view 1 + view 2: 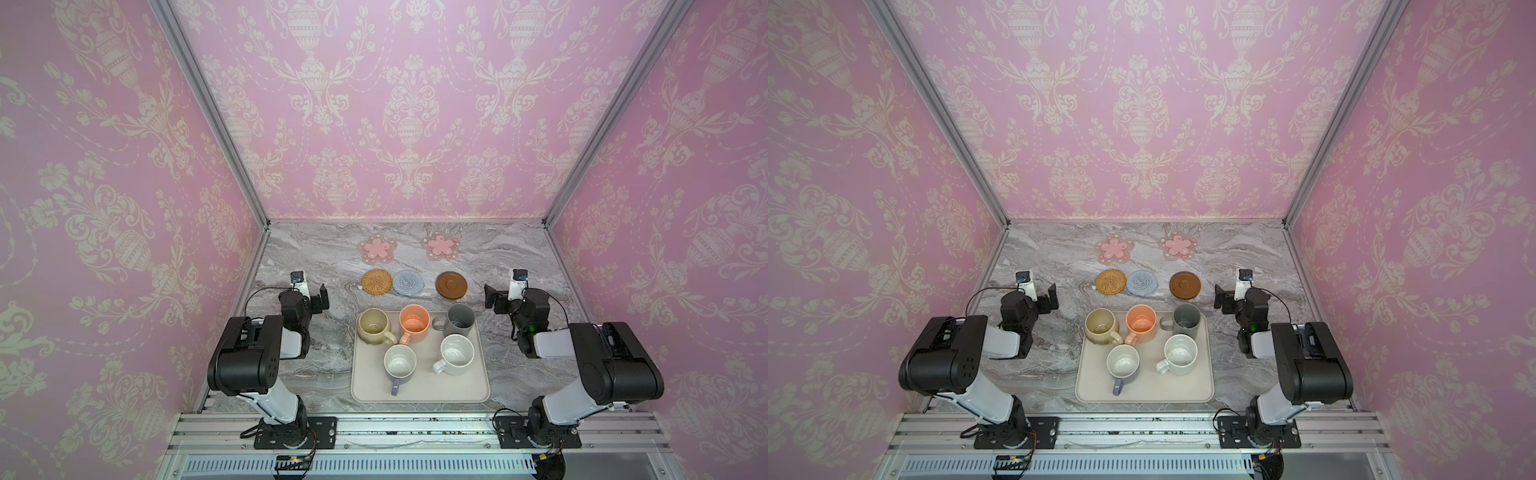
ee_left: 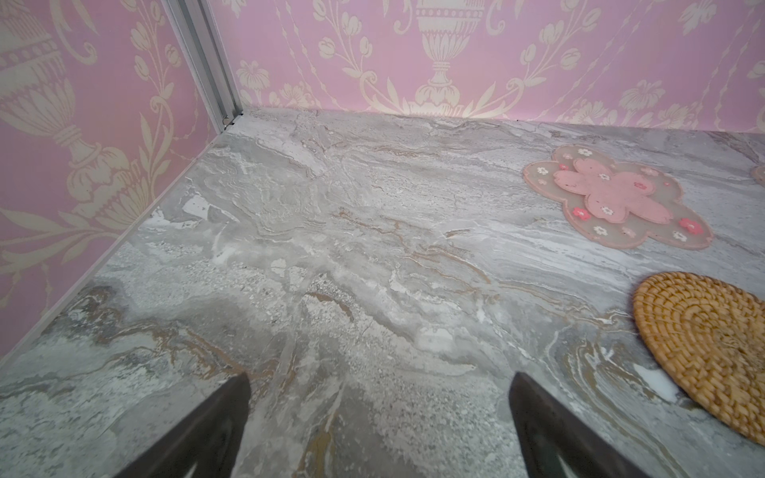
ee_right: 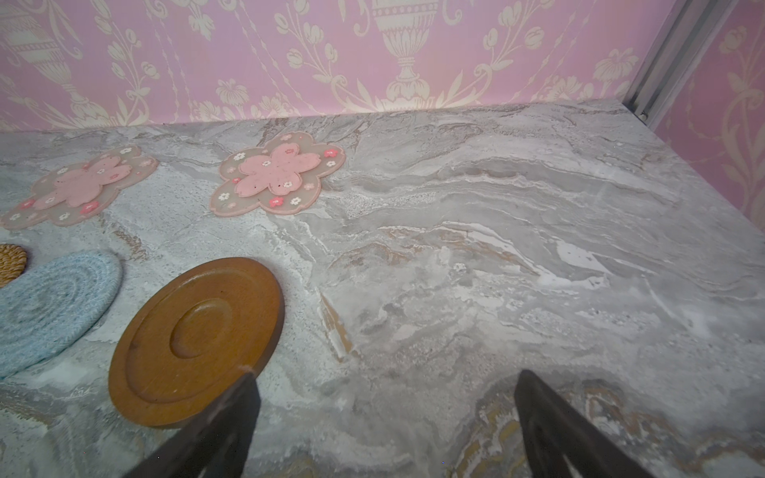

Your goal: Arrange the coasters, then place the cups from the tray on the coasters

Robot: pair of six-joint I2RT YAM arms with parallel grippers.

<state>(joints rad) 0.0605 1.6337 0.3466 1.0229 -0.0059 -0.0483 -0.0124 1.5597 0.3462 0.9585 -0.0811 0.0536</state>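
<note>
Five coasters lie on the marble behind the tray (image 1: pixel 419 395): two clear pink-flower ones (image 1: pixel 377 248) (image 1: pixel 440 246), then a rattan round (image 1: pixel 377 281), a blue-grey knitted round (image 1: pixel 408 283) and a brown wooden disc (image 1: pixel 451 285). On the tray stand the cups: beige-yellow (image 1: pixel 374 326), peach (image 1: pixel 414 323), dark grey (image 1: pixel 459 320), speckled white (image 1: pixel 456 354) and lavender (image 1: pixel 400 363). My left gripper (image 1: pixel 322 297) (image 2: pixel 378 376) hovers open and empty left of the rattan round (image 2: pixel 703 347). My right gripper (image 1: pixel 492 297) (image 3: pixel 387 374) is open and empty, just right of the wooden disc (image 3: pixel 194 339).
Pink patterned walls close in the table on the left, back and right, with aluminium posts (image 1: pixel 257 208) in the back corners. Bare marble (image 1: pixel 316 257) stretches left of the coasters, and more lies to their right. Both arm bases sit on the front rail (image 1: pixel 374 432).
</note>
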